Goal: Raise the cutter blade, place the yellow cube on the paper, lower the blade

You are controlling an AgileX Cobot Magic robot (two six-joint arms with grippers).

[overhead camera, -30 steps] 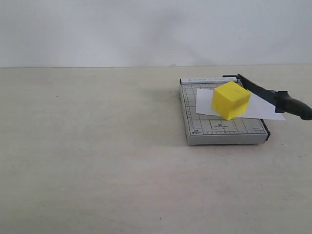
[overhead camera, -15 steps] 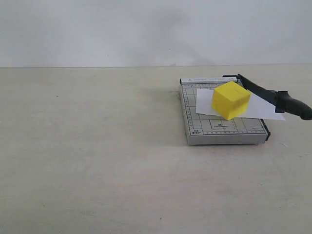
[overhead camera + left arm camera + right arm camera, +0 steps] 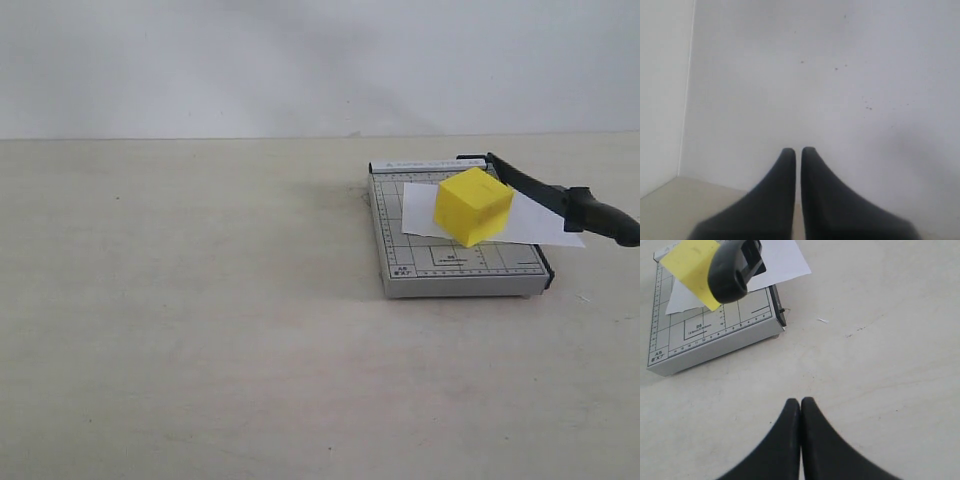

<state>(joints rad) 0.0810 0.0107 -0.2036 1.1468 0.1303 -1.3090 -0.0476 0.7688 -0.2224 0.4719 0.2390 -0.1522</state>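
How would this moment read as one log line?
yellow cube: on paper | cutter blade: looks partly raised | left gripper, right gripper: shut, empty

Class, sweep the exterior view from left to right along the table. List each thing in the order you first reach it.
Grey cutter base → paper → yellow cube → cutter blade, whose handle reaches past the base's right side.

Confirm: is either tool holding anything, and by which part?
Nothing held: left tool and right tool are shut and empty; yellow cube sits on the paper.
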